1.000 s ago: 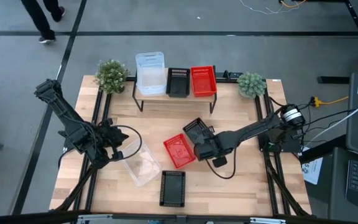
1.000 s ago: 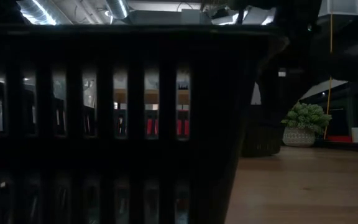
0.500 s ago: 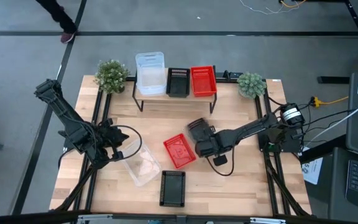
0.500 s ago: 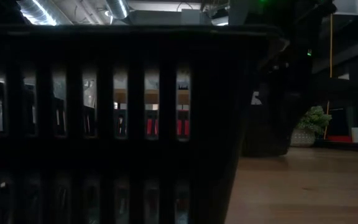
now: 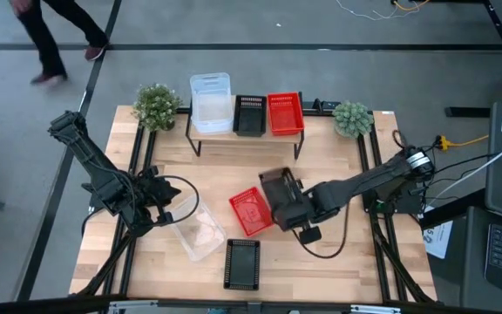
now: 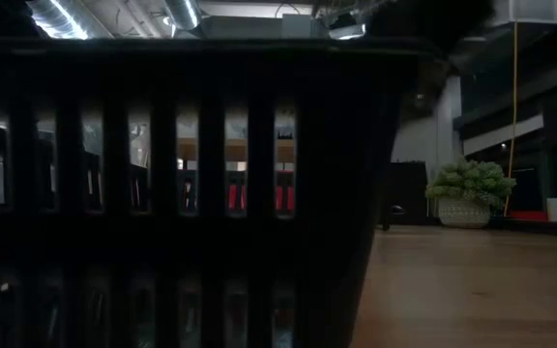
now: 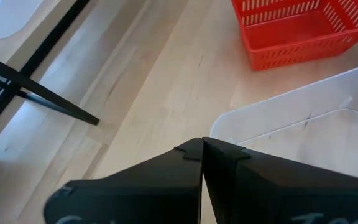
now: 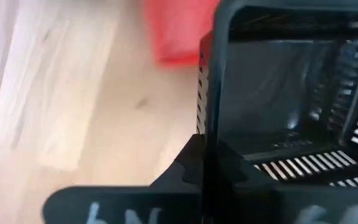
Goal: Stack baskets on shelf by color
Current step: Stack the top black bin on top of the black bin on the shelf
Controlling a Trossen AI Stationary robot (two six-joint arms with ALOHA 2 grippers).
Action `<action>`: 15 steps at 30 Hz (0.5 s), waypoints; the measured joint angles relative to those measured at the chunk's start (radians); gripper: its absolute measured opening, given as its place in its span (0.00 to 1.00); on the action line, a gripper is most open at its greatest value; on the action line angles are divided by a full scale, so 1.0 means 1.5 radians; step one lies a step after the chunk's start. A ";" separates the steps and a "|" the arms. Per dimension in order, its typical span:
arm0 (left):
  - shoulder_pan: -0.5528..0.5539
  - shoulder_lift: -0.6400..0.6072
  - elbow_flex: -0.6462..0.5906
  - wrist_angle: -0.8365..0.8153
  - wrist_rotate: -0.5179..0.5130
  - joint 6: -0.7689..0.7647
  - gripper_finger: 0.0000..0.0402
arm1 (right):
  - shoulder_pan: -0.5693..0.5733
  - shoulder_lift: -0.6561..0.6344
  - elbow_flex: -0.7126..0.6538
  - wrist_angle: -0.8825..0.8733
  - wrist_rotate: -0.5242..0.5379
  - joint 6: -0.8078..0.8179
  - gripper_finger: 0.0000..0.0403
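Note:
The shelf [image 5: 244,133] at the table's far side bears a clear basket [image 5: 210,103], a black basket [image 5: 249,113] and a red basket [image 5: 285,113] side by side. A red basket [image 5: 251,211], a clear basket [image 5: 197,231] and a black basket [image 5: 241,263] stand on the table on their bottoms. At mid-table my right gripper [image 5: 284,202] is shut on another black basket [image 5: 277,186]. My left gripper [image 7: 202,148] hangs shut over the table beside the clear basket's rim [image 7: 272,106], holding nothing. My right gripper pinches one side wall [image 8: 207,118] of the black basket at its rim, one finger [image 8: 188,163] outside and the other inside. The fingers come from above, pointing steeply down. The basket hangs below them, lifted clear of the table, its open top up.
Two potted plants [image 5: 156,105] [image 5: 352,118] flank the shelf at the far corners. The front black basket [image 6: 182,193] fills the left of the low view. A person walks on the floor beyond the table's far left [image 5: 55,39].
My right gripper has shut on the black basket's wall and risen, turning a little. The basket has come up off the table. In the low view it no longer stands in front of the plant. The person has walked left.

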 joint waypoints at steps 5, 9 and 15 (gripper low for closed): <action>0.000 0.000 0.000 0.000 0.000 0.000 0.00 | -0.024 -0.010 0.115 0.030 0.171 -0.058 0.00; 0.000 0.000 0.000 0.000 0.000 0.000 0.00 | -0.096 -0.010 0.191 0.123 0.246 -0.075 0.00; 0.000 0.001 0.000 0.000 0.000 0.000 0.00 | -0.246 0.000 0.264 0.223 0.189 -0.108 0.00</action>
